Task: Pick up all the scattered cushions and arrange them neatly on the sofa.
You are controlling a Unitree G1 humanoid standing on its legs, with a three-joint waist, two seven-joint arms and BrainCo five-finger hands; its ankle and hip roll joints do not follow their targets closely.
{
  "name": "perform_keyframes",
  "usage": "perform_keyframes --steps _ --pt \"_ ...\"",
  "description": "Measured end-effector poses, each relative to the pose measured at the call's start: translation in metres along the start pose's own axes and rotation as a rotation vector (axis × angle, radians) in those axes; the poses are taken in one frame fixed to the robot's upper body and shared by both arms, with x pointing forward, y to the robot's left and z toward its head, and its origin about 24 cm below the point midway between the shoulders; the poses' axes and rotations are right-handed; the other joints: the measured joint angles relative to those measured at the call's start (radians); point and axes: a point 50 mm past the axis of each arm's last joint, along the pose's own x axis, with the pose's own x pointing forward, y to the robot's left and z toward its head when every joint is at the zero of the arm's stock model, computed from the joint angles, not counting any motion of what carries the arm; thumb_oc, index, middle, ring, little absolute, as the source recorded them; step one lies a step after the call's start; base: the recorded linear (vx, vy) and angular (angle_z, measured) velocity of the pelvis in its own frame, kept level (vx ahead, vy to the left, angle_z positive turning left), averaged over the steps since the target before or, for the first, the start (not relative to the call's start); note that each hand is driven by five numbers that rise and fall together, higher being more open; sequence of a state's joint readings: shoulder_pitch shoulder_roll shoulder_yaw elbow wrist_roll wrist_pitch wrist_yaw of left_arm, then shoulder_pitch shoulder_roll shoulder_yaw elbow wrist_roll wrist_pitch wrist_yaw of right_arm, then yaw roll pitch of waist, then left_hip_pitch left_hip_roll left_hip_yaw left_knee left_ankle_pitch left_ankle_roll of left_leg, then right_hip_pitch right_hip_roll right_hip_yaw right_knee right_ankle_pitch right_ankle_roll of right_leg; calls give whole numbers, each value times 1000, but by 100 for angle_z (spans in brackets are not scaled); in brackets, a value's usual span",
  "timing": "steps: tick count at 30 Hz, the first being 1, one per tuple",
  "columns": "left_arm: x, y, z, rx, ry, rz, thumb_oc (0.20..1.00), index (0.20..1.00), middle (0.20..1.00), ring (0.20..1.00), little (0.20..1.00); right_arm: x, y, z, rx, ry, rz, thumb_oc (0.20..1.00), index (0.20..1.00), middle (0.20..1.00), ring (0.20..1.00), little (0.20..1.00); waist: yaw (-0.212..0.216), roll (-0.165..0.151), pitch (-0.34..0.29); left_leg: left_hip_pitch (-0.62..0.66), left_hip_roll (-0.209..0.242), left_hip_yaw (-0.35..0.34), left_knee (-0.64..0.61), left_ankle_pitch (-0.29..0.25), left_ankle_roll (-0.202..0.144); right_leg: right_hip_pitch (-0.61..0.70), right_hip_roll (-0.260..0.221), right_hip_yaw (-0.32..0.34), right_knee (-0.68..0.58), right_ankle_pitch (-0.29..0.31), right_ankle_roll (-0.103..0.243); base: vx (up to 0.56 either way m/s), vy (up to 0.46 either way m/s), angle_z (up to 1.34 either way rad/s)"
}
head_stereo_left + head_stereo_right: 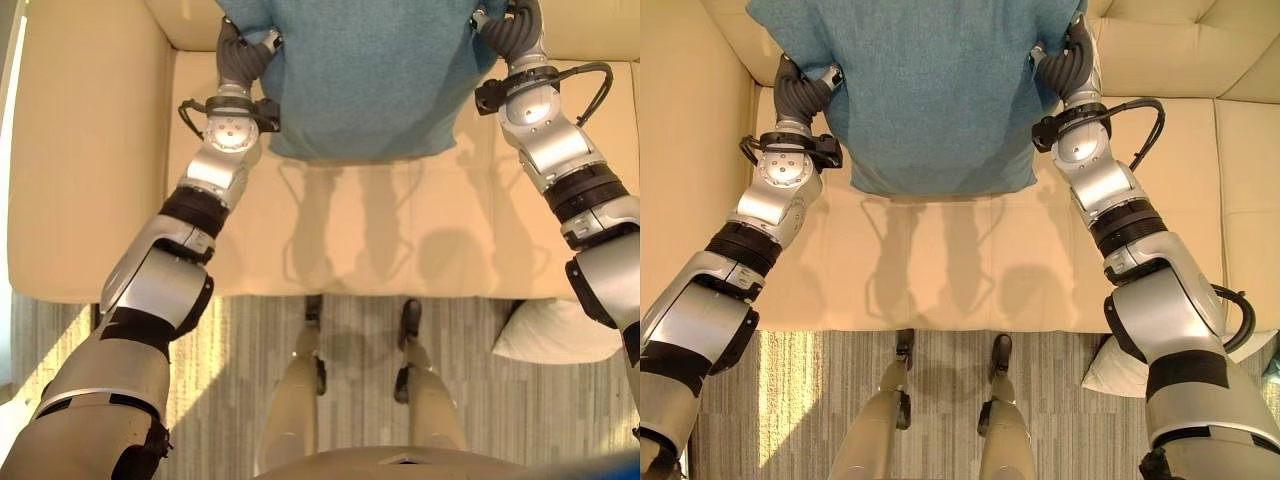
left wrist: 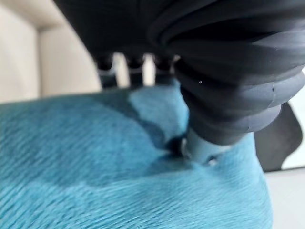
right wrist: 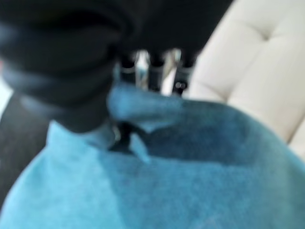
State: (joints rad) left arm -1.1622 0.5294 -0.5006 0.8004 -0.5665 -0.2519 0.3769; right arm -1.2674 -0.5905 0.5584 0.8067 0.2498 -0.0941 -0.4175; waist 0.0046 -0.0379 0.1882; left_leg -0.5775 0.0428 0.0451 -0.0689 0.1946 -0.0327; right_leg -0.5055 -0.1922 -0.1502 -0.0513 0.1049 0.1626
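Observation:
A big teal-blue cushion (image 1: 365, 75) stands between my two hands on the seat of the cream sofa (image 1: 380, 235), near its backrest. My left hand (image 1: 243, 55) grips the cushion's left edge. In the left wrist view the fingers (image 2: 136, 67) curl over the far rim and the thumb (image 2: 202, 148) digs into the blue cloth (image 2: 95, 162). My right hand (image 1: 1070, 60) holds the right edge the same way, its fingers (image 3: 152, 67) hooked over the fabric (image 3: 190, 171). A white cushion (image 1: 555, 335) lies on the floor at the sofa's front right.
The sofa's left armrest (image 1: 80, 150) rises beside my left arm, and the tufted backrest (image 1: 1170, 50) stands behind the cushion. A striped grey rug (image 1: 250, 340) covers the floor before the sofa.

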Motion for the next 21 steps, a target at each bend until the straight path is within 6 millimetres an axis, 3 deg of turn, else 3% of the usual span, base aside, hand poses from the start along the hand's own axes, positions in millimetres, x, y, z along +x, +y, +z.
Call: perform_keyframes --steps 8,10,14,19,21 --pt "13 10 23 116 -72 13 1000 1000 1000 1000 1000 9 -16 2 -177 -16 -69 1000 1000 1000 1000 1000 -4 0 0 -34 0 -3 1 0 0 -30 0 0 -4 -1 1 0 0 0" --pt "23 34 38 288 -105 21 1000 1000 1000 1000 1000 14 -30 -1 -256 3 -77 1000 1000 1000 1000 1000 -2 1 -1 -34 -1 -3 1 0 0 -30 0 1 -4 0 0 0 0 0" --pt "27 83 58 386 -140 112 1000 1000 1000 1000 1000 17 -64 -6 -347 14 -111 1000 1000 1000 1000 1000 4 1 -1 -26 -2 -2 2 1 0 -24 -2 1 0 0 0 0 0 0" --pt "21 104 62 380 -155 153 1000 1000 1000 1000 1000 13 -82 -12 -356 25 -123 1000 1000 1000 1000 1000 10 1 -1 20 -2 0 2 1 0 12 -3 0 20 -2 2 6 -23 0" --pt "15 103 60 349 -170 130 1000 1000 1000 1000 1000 7 -85 -19 -346 31 -119 1000 1000 1000 1000 1000 11 2 -1 46 -2 0 2 1 0 40 -4 0 20 -4 4 30 -22 3"
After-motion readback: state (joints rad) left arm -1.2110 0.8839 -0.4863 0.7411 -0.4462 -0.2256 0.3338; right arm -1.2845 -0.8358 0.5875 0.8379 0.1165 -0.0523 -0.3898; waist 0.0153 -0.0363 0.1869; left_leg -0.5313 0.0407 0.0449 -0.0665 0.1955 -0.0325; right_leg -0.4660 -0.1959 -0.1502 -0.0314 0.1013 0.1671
